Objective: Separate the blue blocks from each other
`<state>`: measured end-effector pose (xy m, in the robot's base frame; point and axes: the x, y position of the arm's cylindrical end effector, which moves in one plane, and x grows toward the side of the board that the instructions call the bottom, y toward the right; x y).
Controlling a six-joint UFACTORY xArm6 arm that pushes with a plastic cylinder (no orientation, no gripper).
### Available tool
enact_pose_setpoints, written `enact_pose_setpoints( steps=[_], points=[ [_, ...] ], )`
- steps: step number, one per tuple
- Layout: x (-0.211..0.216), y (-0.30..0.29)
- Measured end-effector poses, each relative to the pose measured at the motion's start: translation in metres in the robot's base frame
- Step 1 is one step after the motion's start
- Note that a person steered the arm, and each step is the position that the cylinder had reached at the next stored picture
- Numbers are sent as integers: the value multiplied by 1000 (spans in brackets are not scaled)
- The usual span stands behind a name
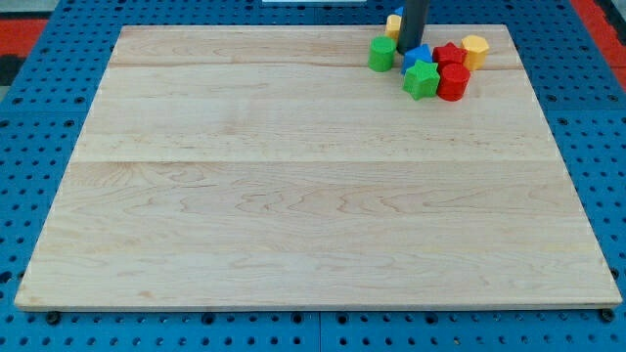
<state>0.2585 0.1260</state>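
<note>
The blocks sit in a tight cluster at the view's top right on the wooden board (293,196). One blue block (419,58) lies in the middle of the cluster. A second blue block (398,12) shows only as a sliver at the rod's left edge, mostly hidden. My tip (410,49) is just above the middle blue block, between it and the green cylinder (381,54). A green star (422,79) lies below the blue block. A yellow block (392,24) sits left of the rod.
Two red blocks lie right of the blue one, one (449,55) above the other (453,83). A yellow hexagonal block (474,49) is at the cluster's right, near the board's top edge. A blue pegboard (39,117) surrounds the board.
</note>
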Motion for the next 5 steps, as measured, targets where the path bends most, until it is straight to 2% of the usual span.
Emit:
enact_pose_setpoints(
  steps=[2,4,5],
  points=[
    [-3,27],
    [6,-11],
    [28,-43]
  ],
)
